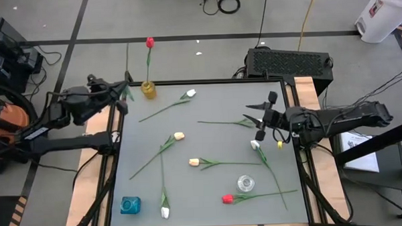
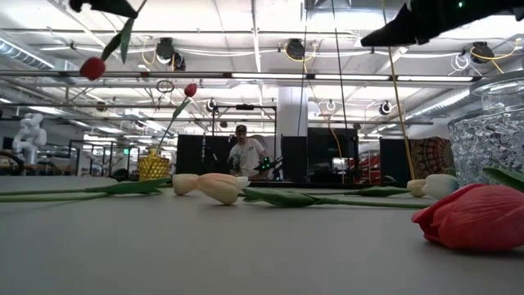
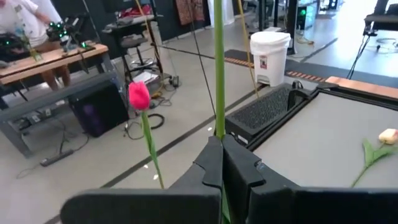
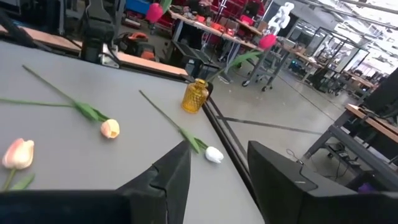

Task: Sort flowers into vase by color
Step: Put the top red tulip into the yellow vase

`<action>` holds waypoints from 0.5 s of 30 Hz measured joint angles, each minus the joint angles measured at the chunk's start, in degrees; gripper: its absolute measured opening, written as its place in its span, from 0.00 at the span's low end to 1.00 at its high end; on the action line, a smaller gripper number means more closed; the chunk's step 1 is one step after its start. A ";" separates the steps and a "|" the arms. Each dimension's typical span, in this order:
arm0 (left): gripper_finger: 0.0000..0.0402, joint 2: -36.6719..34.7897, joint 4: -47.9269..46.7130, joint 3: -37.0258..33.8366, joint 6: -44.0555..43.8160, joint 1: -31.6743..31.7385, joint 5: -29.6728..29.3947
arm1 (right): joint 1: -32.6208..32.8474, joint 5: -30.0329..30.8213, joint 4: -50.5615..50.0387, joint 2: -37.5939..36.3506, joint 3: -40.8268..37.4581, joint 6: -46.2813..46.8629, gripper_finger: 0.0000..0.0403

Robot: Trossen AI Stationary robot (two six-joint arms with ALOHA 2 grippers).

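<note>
My left gripper hangs over the table's far left corner, shut on a red-headed flower. Beside it stands a yellow vase holding one red tulip. My right gripper hovers open over the table's right side with nothing between its fingers. Several flowers lie flat on the table: white ones, cream ones and a red one. A clear glass vase and a blue vase stand near the front edge. My left gripper pinches the flower's thin green stem between its two fingers, well away from the head. The fingers come roughly level from the table's left side and lie across the stem. The flower is lifted clear of the table, and its stem slants toward the far edge.
A black box sits just beyond the table's far right corner. A white-headed flower and another flower lie under my right gripper. A person stands in the room behind the table.
</note>
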 joint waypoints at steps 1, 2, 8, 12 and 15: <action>0.00 -0.97 0.03 -0.89 -0.41 -0.01 0.04 | 0.00 -0.21 0.93 -0.02 -0.77 -0.16 0.37; 0.00 -1.89 -0.01 -1.81 -0.98 -0.01 0.06 | 0.00 -0.29 1.84 -0.06 -1.57 -0.40 0.37; 0.00 -5.95 0.35 -6.44 -4.79 -0.01 0.10 | 0.00 -3.85 11.60 -0.06 -6.26 -1.33 0.37; 0.00 -6.38 1.26 -8.86 -9.22 -0.01 0.10 | 0.00 -4.95 17.01 -0.06 -8.81 -1.33 0.37; 0.00 -6.20 3.47 -10.64 -13.38 -0.01 0.91 | 0.00 -4.95 18.86 0.00 -9.80 -1.33 0.37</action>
